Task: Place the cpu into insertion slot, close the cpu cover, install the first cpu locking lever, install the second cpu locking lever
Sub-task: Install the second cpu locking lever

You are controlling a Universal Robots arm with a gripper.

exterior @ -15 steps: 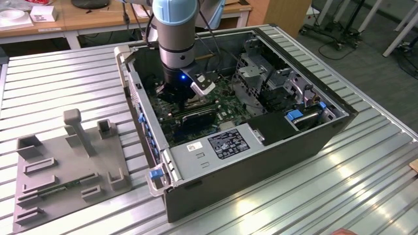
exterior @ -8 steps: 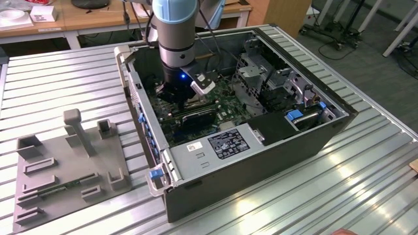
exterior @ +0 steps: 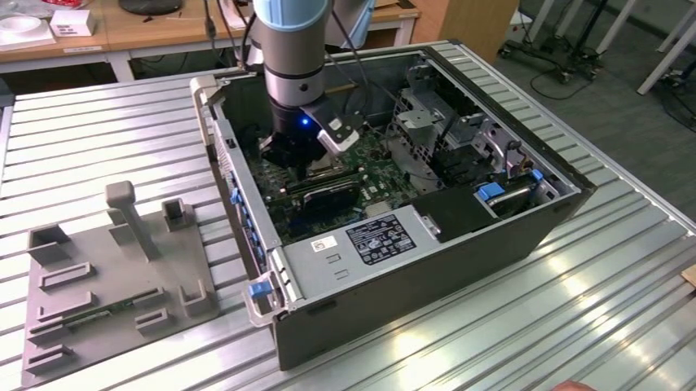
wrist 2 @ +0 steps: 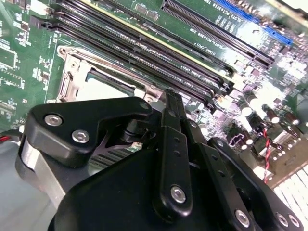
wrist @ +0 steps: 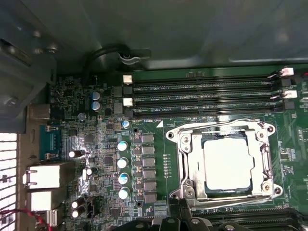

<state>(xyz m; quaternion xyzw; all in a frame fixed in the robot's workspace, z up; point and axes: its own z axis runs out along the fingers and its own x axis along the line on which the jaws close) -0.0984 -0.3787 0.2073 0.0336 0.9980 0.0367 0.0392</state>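
Cpu point(wrist: 226, 163) sits in the insertion slot point(wrist: 186, 166), cpu cover point(wrist: 222, 131) seemingly down around it; fingers point(wrist 2: 173, 103) clenched together, empty, just beside the cover's edge.

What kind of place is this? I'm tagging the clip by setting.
Probably a robotics lab: a robot arm reaches into an open computer case on a slatted metal table, with desks behind.

cpu point(wrist: 226, 163) sits flat in slot point(wrist: 190, 166), pale face up; silvery cover point(wrist: 221, 130) down around it.
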